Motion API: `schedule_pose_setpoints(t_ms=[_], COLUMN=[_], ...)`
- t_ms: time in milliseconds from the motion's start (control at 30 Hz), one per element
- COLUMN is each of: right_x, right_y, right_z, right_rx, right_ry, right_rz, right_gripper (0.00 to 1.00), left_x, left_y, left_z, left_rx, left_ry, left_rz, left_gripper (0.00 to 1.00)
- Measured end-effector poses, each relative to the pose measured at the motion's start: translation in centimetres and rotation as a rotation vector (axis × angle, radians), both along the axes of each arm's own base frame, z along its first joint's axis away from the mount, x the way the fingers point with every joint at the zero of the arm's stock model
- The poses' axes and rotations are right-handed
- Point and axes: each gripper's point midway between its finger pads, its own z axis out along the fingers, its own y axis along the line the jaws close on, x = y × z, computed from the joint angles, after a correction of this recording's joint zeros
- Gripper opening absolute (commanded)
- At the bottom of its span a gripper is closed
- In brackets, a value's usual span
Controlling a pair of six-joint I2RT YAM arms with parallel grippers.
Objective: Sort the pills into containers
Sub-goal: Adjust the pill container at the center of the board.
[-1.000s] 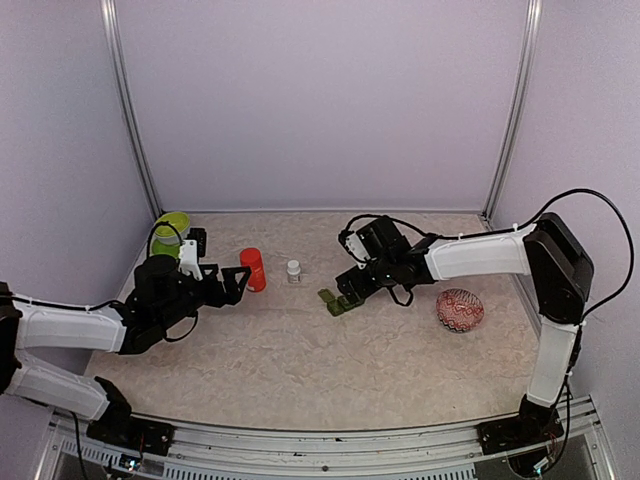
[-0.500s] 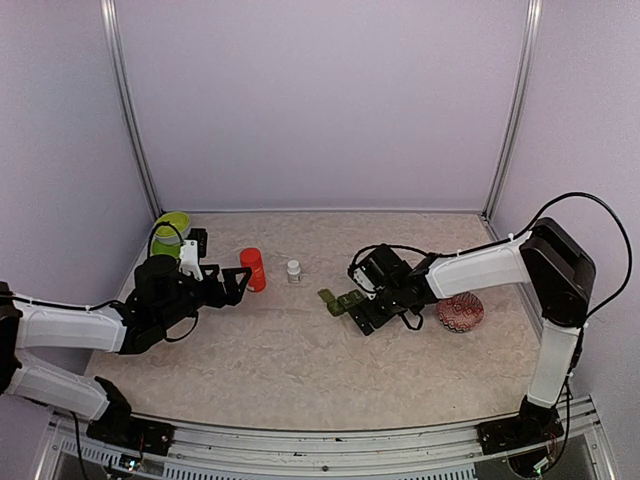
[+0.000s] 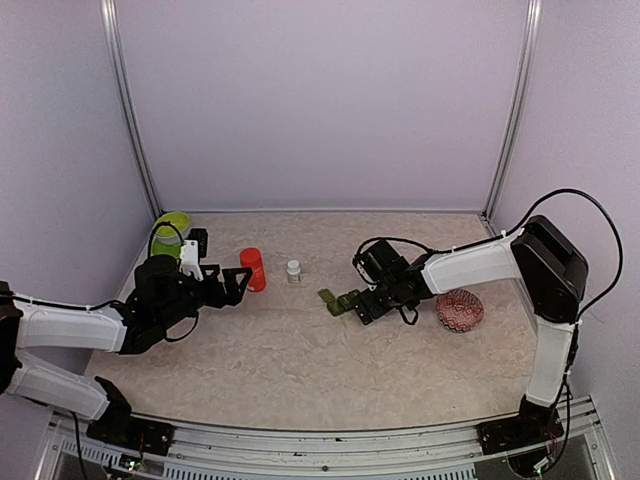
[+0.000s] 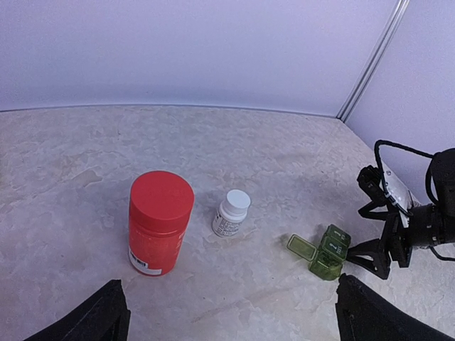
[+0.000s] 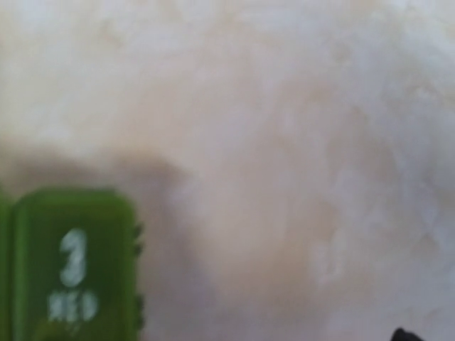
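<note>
The right tool (image 3: 360, 306), jaws spread wide and empty, sits low just beside the green containers (image 3: 338, 301). The left tool (image 3: 238, 282), equally wide and empty, faces a red bottle (image 3: 253, 269).

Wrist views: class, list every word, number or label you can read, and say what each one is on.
"3": on a lid of the green pill box.
Short word under it: too blurred to read.
Label on the red bottle: too small to read.
Label on the small white bottle: too small to read.
</note>
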Motion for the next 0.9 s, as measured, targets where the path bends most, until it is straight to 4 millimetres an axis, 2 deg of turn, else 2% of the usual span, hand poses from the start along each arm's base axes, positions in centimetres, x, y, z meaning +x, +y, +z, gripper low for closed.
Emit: schedule_pose_setpoints(t_ms=[367, 567, 900], right_x=[3.4, 4.9, 5.7], right_y=[0.4, 1.5, 2.0], right_z=[0.0, 0.0, 0.2], right_rx=[0.035, 0.043, 0.027], right_ry=[-0.029, -0.039, -0.056], right_rz=[-0.020, 0.010, 0.033], right_gripper=[1.00, 1.00, 1.00], left_x=[0.0, 0.0, 0.0], left_y=[0.0, 0.0, 0.1], left_z=[0.0, 0.0, 0.0], left_rx=[0.000, 0.000, 0.001], left_ry=[0.000, 0.000, -0.001], left_rz=[0.000, 0.000, 0.005], left_gripper=[0.99, 0.99, 0.99])
